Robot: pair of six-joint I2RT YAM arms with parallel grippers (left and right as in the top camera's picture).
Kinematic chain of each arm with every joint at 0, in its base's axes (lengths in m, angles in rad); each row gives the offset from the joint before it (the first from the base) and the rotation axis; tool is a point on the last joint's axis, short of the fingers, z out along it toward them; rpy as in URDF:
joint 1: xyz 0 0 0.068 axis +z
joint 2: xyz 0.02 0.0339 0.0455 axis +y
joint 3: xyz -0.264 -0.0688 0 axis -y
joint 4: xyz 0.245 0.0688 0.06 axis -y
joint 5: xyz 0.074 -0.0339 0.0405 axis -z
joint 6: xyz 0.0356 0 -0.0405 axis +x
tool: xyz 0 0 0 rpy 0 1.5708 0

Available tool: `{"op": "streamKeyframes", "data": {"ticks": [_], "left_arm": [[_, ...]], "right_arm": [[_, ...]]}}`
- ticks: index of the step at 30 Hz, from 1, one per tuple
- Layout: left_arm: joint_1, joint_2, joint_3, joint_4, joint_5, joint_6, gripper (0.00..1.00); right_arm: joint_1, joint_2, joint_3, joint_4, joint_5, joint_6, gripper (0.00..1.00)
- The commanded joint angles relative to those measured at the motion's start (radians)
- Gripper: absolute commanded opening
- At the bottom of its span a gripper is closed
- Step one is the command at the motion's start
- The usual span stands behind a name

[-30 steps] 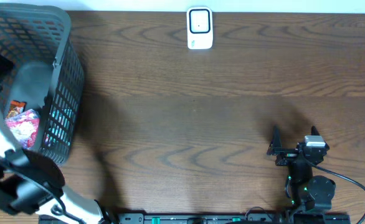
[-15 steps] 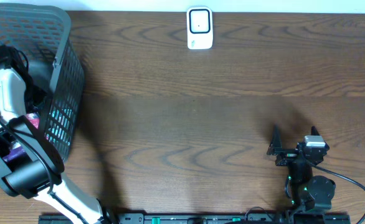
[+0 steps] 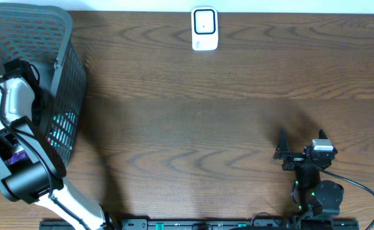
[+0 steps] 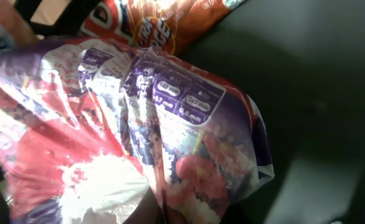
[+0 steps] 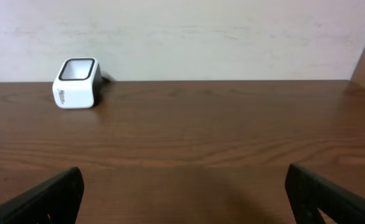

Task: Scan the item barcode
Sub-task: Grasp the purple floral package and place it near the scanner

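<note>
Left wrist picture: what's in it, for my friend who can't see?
A crinkly purple and red snack packet fills most of the picture, very close. An orange packet peeks out above it; the right side is dark.

Left arm reaches down, right arm sits folded low.
Left jaws pinched shut on a snack packet; right jaws spread wide.

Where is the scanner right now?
Overhead, the white scanner stands at the far edge of the table, near the middle, well apart from the basket at the left end. In the right wrist view it sits upper left.
</note>
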Motion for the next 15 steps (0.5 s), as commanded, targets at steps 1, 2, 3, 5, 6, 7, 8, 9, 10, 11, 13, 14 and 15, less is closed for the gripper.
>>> {"op": "streamKeyframes", "data": {"ticks": [1, 2, 3, 5, 6, 7, 8, 9, 10, 11, 13, 14, 15], "left_arm": [[-0.001, -0.098, 0.152, -0.015, 0.061, -0.005, 0.07], [-0.001, -0.150, 0.212, -0.003, 0.127, -0.005, 0.07], [-0.001, -0.196, 0.256, 0.021, 0.184, -0.005, 0.07], [-0.001, -0.298, 0.318, 0.104, 0.288, -0.005, 0.07], [-0.001, -0.343, 0.328, 0.147, 0.333, -0.006, 0.07], [-0.001, -0.405, 0.329, 0.212, 0.394, -0.006, 0.07], [-0.001, -0.443, 0.329, 0.250, 0.433, -0.006, 0.07], [-0.003, -0.491, 0.329, 0.294, 0.497, -0.006, 0.07], [-0.005, -0.524, 0.329, 0.319, 0.544, -0.006, 0.07], [-0.014, -0.560, 0.329, 0.341, 0.605, -0.006, 0.07], [-0.050, -0.616, 0.329, 0.379, 0.708, -0.016, 0.07], [-0.076, -0.634, 0.329, 0.399, 0.738, -0.030, 0.07], [-0.107, -0.645, 0.329, 0.416, 0.755, -0.042, 0.07]], "right_arm": [[-0.005, -0.005, -0.001, -0.004, -0.002, -0.010, 0.99], [-0.005, -0.005, -0.001, -0.004, -0.002, -0.010, 0.99], [-0.005, -0.005, -0.001, -0.004, -0.002, -0.010, 0.99], [-0.005, -0.005, -0.002, -0.004, -0.002, -0.010, 0.99], [-0.005, -0.005, -0.001, -0.004, -0.002, -0.010, 0.99], [-0.005, -0.005, -0.002, -0.004, -0.002, -0.010, 0.99], [-0.005, -0.005, -0.001, -0.004, -0.002, -0.010, 0.99], [-0.005, -0.005, -0.001, -0.004, -0.002, -0.010, 0.99], [-0.005, -0.005, -0.001, -0.004, -0.002, -0.010, 0.99], [-0.005, -0.005, -0.001, -0.004, -0.002, -0.010, 0.99], [-0.005, -0.005, -0.001, -0.004, -0.002, -0.010, 0.99], [-0.005, -0.005, -0.001, -0.004, -0.002, -0.010, 0.99], [-0.005, -0.005, -0.001, -0.004, -0.002, -0.010, 0.99]]}}
